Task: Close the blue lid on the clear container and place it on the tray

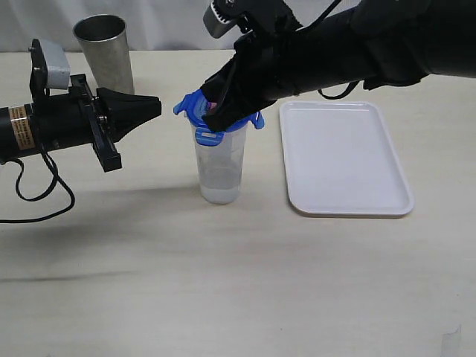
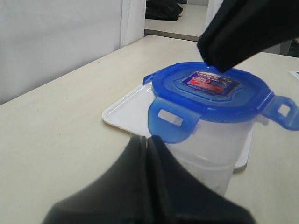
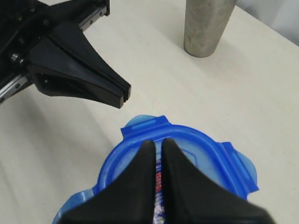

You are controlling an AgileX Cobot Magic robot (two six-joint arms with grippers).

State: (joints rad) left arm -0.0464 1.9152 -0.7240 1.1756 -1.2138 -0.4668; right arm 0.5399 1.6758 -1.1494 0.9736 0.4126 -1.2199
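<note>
The clear container (image 1: 221,167) is standing upright on the table (image 1: 223,282), roughly mid-scene, just left of the tray (image 1: 346,156) and not yet on it. The blue lid (image 1: 195,108) is sitting on the container's rim with its sticker face up. Its flaps are sticking outward rather than folding down against the wall, so I am judging it unlatched.

The right end effector (image 1: 214,123) is reaching across from the right, clenched and grasping nothing. Its closed tips are resting on top of the lid, near the sticker. The left end effector (image 1: 158,106) is hovering to the left of the container at lid height. It is likewise clenched and empty, pointing at the lid's left flap but not touching it. A grey steel cup (image 1: 104,48) is standing far left, well apart from all this.

Several things are threatening from here. The container is tall, narrow and apparently empty, so any downward push landing off-centre is risking a tip or a skid across the table. A sideways nudge from the left end effector against a flap is carrying the same danger, as nothing is bracing the container's body. If the lid is sitting slightly askew, pressing is likely jamming one edge while the opposite one is lifting. If the flaps are left unsnapped, the lid is likely coming loose during the carry to the tray.
</note>
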